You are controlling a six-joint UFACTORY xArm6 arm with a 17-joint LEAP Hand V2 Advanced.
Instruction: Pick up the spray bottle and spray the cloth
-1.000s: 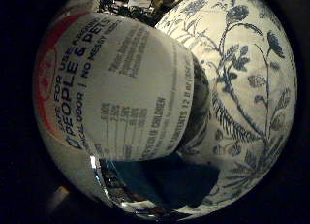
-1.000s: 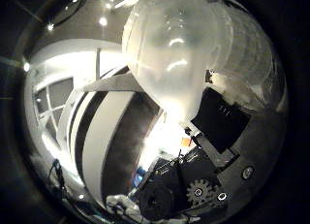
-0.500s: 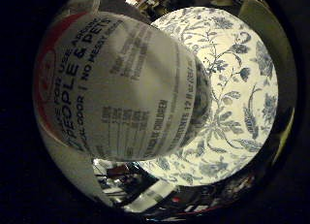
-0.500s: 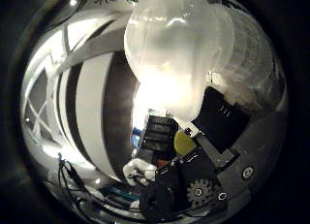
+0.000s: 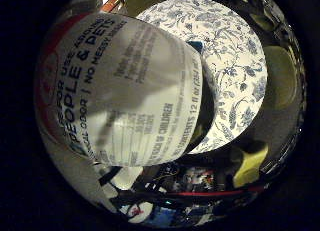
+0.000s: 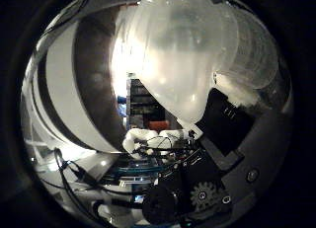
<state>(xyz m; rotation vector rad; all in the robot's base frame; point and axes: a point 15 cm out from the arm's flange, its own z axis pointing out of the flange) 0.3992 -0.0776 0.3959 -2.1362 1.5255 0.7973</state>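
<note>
The white plastic spray bottle with a printed label and a red band (image 5: 120,91) fills most of the little finger side view, so it is very close to the palm. In the thumb side view its translucent rounded upper part lies against the white and black robot hand (image 6: 217,139); the hand is closed on it and holds it. A black geared part of the hand shows just beside the bottle. Farther away, behind the bottle, is the round white cloth with a blue flower pattern (image 5: 235,66). The bottle covers one part of the cloth. I cannot tell if they touch each other
</note>
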